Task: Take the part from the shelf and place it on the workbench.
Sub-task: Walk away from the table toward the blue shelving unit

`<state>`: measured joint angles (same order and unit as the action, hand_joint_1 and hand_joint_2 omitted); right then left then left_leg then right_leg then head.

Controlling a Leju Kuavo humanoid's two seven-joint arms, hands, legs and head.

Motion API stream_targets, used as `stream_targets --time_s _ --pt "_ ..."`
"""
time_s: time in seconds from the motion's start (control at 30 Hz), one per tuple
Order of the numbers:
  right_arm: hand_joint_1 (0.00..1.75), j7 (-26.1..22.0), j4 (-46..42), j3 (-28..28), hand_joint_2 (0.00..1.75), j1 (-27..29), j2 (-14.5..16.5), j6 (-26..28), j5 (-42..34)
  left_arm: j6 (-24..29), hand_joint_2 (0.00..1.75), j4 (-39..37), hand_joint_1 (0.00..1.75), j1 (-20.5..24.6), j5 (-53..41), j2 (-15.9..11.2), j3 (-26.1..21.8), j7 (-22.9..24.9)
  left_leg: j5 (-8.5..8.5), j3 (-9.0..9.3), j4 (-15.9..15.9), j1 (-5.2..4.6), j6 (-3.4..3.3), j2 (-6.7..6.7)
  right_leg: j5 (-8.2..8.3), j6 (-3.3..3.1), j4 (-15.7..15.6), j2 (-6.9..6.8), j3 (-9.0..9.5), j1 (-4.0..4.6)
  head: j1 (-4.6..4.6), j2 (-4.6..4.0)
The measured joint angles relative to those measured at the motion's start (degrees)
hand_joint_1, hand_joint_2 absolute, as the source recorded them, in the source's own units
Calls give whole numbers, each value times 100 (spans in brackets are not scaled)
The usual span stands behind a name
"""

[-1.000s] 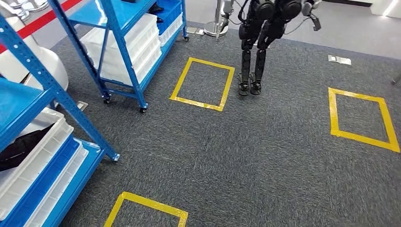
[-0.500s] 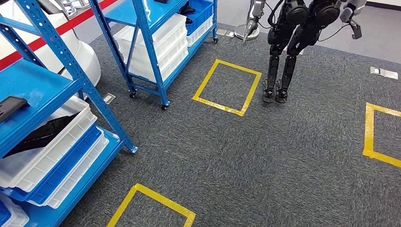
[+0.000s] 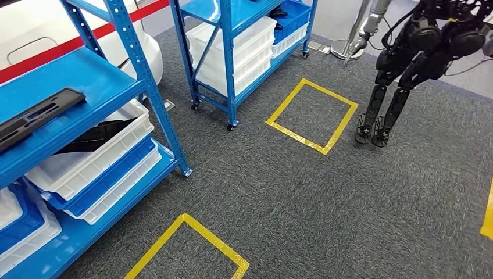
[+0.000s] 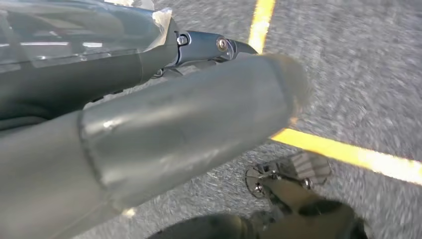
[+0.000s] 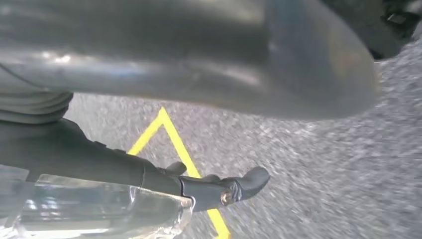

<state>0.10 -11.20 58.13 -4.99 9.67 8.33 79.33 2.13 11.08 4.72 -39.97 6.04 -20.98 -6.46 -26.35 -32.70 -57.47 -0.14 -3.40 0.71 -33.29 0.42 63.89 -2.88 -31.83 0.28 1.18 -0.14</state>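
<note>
— What's underfoot?

— Dark grey carpet [image 3: 302, 197] marked with yellow tape squares [image 3: 311, 116]: 1 whole square ahead, the corner of another at the near edge, a strip at the far right.

— And the room?

— A blue metal shelf rack [image 3: 125, 55] stands close on the left. Its lower levels hold white trays [image 3: 87, 160] stacked with a blue tray [image 3: 107, 177]; one white tray has something dark lying in it. A second blue rack on castors [image 3: 229, 52] stands farther back, loaded with white bins [image 3: 238, 49] and a blue one. Behind the near rack is a white rounded body with a red stripe [image 3: 70, 43].

— Where's the part?

— A long black part [image 3: 38, 116] lies flat on the near rack's blue shelf, apart from both hands.

— Anyone else about?

— Another dark humanoid robot [image 3: 418, 64] stands on the carpet just right of the far tape square, with a silver stand [image 3: 360, 35] behind it.

— The hands?

— The left hand [image 4: 164, 134] hangs over the carpet and a tape line, thick grey thumb forward, dark fingers [image 4: 209, 45] extended, holding nothing. The right hand [image 5: 199, 64] likewise — fingers [image 5: 234, 186] stretched out, nothing in its grasp.
</note>
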Motion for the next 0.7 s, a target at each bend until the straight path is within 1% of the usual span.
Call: stream_targets --time_s 0.03,0.07,0.1,0.13,0.17,0.2,0.23,0.27,0.3,0.33,0.37,0.4,0.43,0.47,0.5,0.53,0.57,0.6,0.63,0.67,0.7 --pt "0 -7 1 -2 0 14 -6 -9 5 -1 0 0 0 3 3 -3 -5 11 9 -7 6 10 -11 -80 -147 0 367 135 -176 -26 -5 0" --pt "0 -12 1 -5 0 28 -14 -16 14 -1 0 0 0 1 8 -3 -13 21 16 -13 3 18 -17 -163 -267 8 715 200 -349 -50 -5 1" --pt "0 -19 1 -10 0 40 -24 -23 25 -1 0 -1 0 -8 14 -4 -25 29 17 -14 0 28 -11 -248 -310 38 923 223 -460 -72 -4 1" --pt "0 -27 1 -19 0 49 -34 -30 38 -1 0 -1 0 -23 20 -7 -40 40 19 -12 -4 41 0 -330 -264 89 936 234 -483 -95 -4 1" --pt "0 -38 1 -30 0 51 -45 -39 50 -1 44 -1 0 -42 29 -9 -57 51 19 -9 -12 58 20 -411 -129 158 717 259 -397 -125 -4 1" --pt "0 -50 1 -43 0 50 -55 -52 59 -1 87 -1 0 -60 38 -11 -74 63 15 -10 -26 78 50 -490 51 233 343 330 -238 -165 -5 0" --pt "0 -61 1 -57 0 47 -62 -69 66 -1 131 -1 0 -72 43 -17 -87 71 4 -17 -51 85 92 -560 206 286 -31 438 -82 -196 -10 0" --pt "0 -73 2 -70 0 45 -67 -87 70 -2 175 -1 0 -80 50 -25 -96 80 -10 -31 -76 87 140 -626 321 297 -325 516 33 -215 -15 -1" --pt "0 -83 2 -81 0 41 -69 -103 73 -5 175 -1 0 -87 59 -33 -103 86 -18 -48 -90 84 183 -674 373 275 -479 572 93 -217 -13 0" --pt "0 -91 3 -90 0 33 -70 -116 73 -9 175 -1 0 -97 69 -42 -109 91 -20 -61 -91 81 220 -714 382 228 -515 570 109 -201 -13 0" --pt "0 -98 3 -96 0 25 -70 -126 73 -14 175 -2 0 -113 80 -53 -119 98 -11 -72 -81 95 250 -753 397 170 -522 514 120 -196 -7 0" --pt "0 -103 3 -100 0 17 -66 -138 72 -21 175 -3 0 -132 89 -64 -131 108 -11 -82 -87 112 273 -747 411 124 -527 469 136 -201 -3 1" --pt "0 -105 3 -103 0 13 -62 -154 72 -26 175 -3 0 -150 95 -73 -144 120 -59 -116 -159 121 295 -663 425 82 -534 420 146 -206 4 0" --pt "0 -105 3 -107 0 15 -56 -173 75 -30 175 -4 0 -160 99 -83 -159 136 -167 -195 -331 125 316 -535 435 40 -540 363 148 -207 22 0" --pt "0 -100 3 -109 0 21 -52 -192 83 -33 175 -4 0 -159 104 -88 -173 151 -340 -331 -624 123 331 -374 435 9 -545 300 148 -192 36 1" --pt "0 -92 3 -113 0 32 -51 -208 92 -33 175 -4 0 -154 110 -93 -186 165 -540 -514 -1000 118 346 -240 426 -15 -544 231 148 -169 51 0" --pt "0 -81 3 -120 0 45 -50 -218 108 -33 175 -4 0 -149 121 -98 -201 180 -704 -700 -1377 119 355 -172 416 -37 -544 152 147 -146 57 0" --pt "0 -66 3 -130 0 55 -50 -223 128 -32 175 -4 0 -151 134 -101 -218 196 -783 -832 -1640 120 354 -137 406 -51 -543 74 148 -126 55 0" --pt "0 -49 3 -143 0 58 -49 -227 150 -32 175 -4 0 -162 149 -103 -234 211 -751 -865 -1704 119 343 -117 396 -65 -543 0 152 -109 56 0" --pt "0 -30 3 -160 0 54 -47 -233 175 -31 175 -4 0 -173 165 -105 -250 227 -619 -781 -1545 115 319 -91 386 -76 -543 -67 163 -94 57 0" --pt "0 -13 3 -178 0 47 -43 -241 194 -27 175 -4 0 -181 181 -109 -267 243 -430 -596 -1200 101 278 -28 377 -87 -543 -128 179 -80 57 0"
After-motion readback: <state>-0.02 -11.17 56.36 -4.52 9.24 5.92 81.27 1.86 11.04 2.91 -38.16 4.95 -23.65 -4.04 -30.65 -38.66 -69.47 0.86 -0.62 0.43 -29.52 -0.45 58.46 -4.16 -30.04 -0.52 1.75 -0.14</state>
